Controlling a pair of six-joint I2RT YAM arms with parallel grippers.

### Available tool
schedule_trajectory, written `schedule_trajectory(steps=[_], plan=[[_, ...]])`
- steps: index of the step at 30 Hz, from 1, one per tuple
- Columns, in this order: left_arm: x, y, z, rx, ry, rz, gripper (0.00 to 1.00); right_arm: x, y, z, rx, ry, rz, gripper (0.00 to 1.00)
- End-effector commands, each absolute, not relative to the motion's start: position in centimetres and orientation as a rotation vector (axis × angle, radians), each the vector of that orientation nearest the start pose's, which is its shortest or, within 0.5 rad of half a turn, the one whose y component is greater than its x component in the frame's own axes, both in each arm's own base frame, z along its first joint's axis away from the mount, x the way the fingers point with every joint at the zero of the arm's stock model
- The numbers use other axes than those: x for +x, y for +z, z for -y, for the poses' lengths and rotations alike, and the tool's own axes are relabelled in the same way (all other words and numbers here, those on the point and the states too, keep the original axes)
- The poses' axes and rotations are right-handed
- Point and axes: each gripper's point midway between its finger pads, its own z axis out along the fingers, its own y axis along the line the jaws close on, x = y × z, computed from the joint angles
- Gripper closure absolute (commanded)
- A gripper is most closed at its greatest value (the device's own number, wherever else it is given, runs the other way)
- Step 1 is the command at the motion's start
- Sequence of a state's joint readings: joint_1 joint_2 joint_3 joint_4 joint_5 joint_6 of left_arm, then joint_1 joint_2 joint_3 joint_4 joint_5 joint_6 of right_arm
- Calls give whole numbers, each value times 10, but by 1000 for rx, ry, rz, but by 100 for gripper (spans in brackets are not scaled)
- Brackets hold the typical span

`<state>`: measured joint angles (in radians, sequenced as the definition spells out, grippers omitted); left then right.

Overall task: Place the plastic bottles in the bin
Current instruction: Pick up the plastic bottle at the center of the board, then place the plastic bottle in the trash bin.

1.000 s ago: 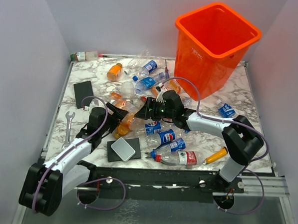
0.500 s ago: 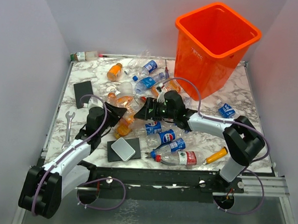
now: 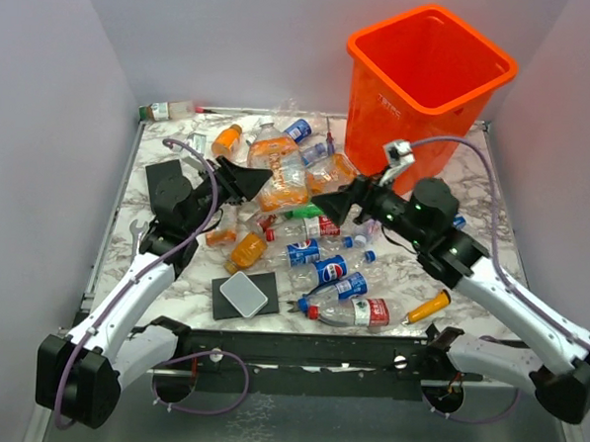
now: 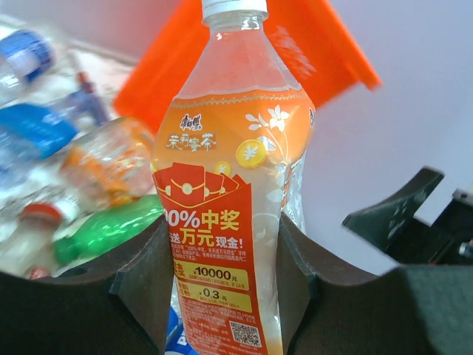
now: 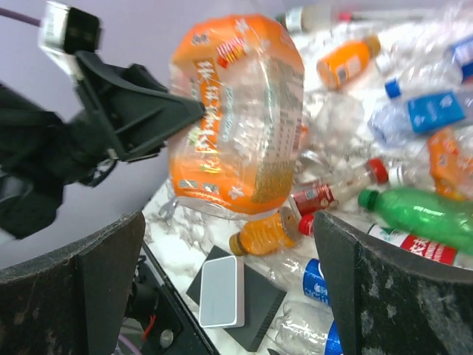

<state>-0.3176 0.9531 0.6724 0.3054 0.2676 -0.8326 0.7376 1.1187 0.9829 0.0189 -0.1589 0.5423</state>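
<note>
Clamping, left gripper (image 4: 225,259): squeezing orange-labelled bottle (image 4: 233,170) low, risking slipping.
Right gripper (image 3: 331,203): gaping wide, empty, crowding bottle just ahead, risking bumping.
Bin (image 3: 419,119): standing beyond right gripper.

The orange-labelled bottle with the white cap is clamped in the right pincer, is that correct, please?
Not quite: the orange-labelled bottle with the white cap is clamped in the left pincer, as the left wrist view shows. The right pincer is open and holds nothing.
</note>
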Motion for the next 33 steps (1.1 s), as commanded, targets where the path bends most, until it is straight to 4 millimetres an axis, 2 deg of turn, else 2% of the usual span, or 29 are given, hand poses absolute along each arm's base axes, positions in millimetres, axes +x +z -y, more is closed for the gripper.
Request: schedule_trajectory(steps=[1, 3, 5, 9, 12, 15, 19, 21, 25, 28, 33], plan=[[277, 345, 227, 293, -1239, -1484, 73, 242, 312, -263, -345, 932, -1742, 0], [260, 354, 245, 435, -1282, -1437, 72, 229, 324, -259, -388, 961, -1690, 0], [232, 362, 266, 605, -1333, -1357, 71, 218, 344, -254, -392, 1001, -1609, 0], [182, 360, 296, 904, -1361, -1205, 72, 206, 392, -242, -351, 1049, -1466, 0], [168, 348, 299, 998, -1313, -1135, 76, 208, 409, -242, -336, 1044, -1482, 0], [171, 342, 293, 997, -1219, -1096, 78, 202, 418, -246, -359, 1085, -1458, 0], [176, 330, 288, 983, -1117, -1080, 83, 202, 415, -253, -374, 1108, -1497, 5], [182, 322, 287, 966, -1061, -1084, 89, 201, 413, -260, -401, 1135, -1517, 9], [192, 311, 281, 861, -1011, -1116, 92, 198, 401, -271, -464, 1161, -1594, 12], [191, 310, 279, 829, -1015, -1110, 92, 200, 384, -272, -461, 1145, -1665, 14], [191, 314, 274, 799, -995, -1102, 92, 205, 370, -272, -449, 1116, -1718, 19]])
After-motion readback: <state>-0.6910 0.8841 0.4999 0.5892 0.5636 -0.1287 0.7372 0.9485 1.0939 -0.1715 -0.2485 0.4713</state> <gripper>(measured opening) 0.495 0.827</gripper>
